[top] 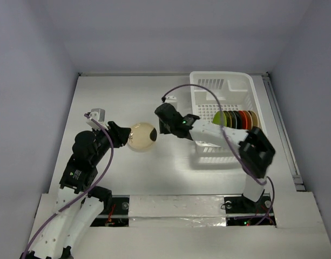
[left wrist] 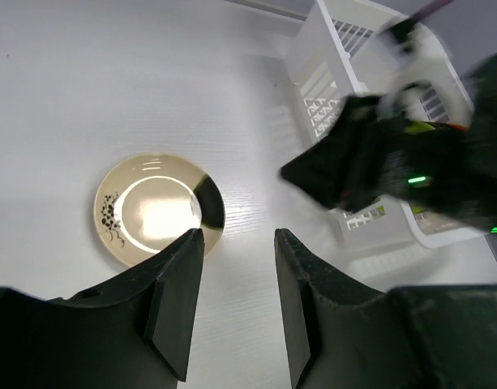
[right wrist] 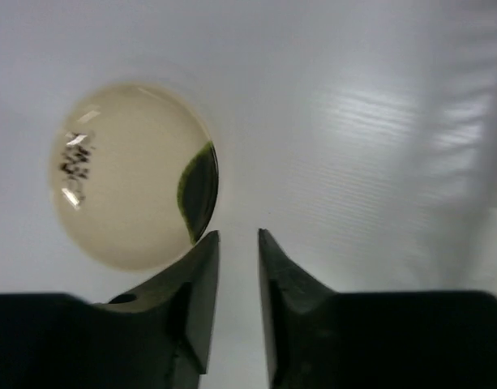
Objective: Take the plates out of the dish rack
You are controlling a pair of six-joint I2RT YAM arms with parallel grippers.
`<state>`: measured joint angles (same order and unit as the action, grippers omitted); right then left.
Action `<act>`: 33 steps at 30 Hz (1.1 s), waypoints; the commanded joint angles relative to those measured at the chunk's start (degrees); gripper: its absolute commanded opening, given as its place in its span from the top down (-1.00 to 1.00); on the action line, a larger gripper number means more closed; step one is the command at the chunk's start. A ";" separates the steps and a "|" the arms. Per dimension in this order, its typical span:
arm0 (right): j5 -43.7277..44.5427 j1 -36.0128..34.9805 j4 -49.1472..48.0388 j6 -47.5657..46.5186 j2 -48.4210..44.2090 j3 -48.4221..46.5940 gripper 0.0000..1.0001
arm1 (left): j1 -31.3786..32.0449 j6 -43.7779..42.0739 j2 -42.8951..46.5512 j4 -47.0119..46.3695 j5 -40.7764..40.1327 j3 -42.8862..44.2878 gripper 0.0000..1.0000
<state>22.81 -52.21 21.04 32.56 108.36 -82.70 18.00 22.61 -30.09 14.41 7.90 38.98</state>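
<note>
Counter [top: 154, 172]: white.
Dish rack [top: 219, 86]: far right of counter, plates [top: 238, 118] standing on edge inside.
Cream plate [top: 142, 136]: flat on counter, between both arms.
Left end effector [left wrist: 236, 259]: spread, empty.
Right end effector [right wrist: 238, 243]: narrowly parted, empty.

One round cream plate with dark markings [top: 142, 136] is counted outside the one white plastic slotted dish rack [top: 208, 86]. Inside it, at least six upright plates are made out: one lime green plate [top: 220, 117], more than one dark plate, one red plate, one orange-red plate [top: 244, 117] and one tan plate [top: 255, 118]. Whether more are hidden cannot be told.

I'm working in a lab test cell: plain pale walls [top: 30, 81] box in a white table [top: 154, 178], tape [top: 176, 204] along its near edge.
</note>
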 commanded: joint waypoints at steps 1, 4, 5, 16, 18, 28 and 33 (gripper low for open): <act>8.81 1.22 0.40 -1.62 -15.87 1.39 0.46 | 0.28 0.15 0.29 -2.02 0.71 1.27 0.25; 12.43 6.30 3.92 -2.23 -25.98 6.48 1.00 | 0.28 0.06 0.29 -1.85 0.80 1.27 0.25; 12.70 7.89 4.79 -2.67 -28.00 7.89 1.00 | 0.28 0.06 0.20 -1.93 0.71 1.36 0.25; 13.14 19.86 18.86 -5.92 -39.54 18.36 0.80 | 0.81 -0.02 0.03 -2.02 1.15 1.27 0.25; 13.49 20.56 19.04 -6.45 -37.96 19.06 0.63 | 0.81 -0.02 0.12 -2.02 1.15 1.19 0.25; 15.86 22.41 19.66 -7.16 -31.46 17.66 0.47 | 0.81 -0.02 0.29 -2.11 1.15 1.18 0.24; 17.01 23.11 20.10 -6.89 -29.43 16.78 0.48 | 0.81 -0.02 0.21 -2.11 1.15 1.18 0.24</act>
<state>37.23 -29.58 40.75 26.13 78.70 -63.29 18.65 22.59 -30.09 14.41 8.43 38.98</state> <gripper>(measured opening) 0.263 0.375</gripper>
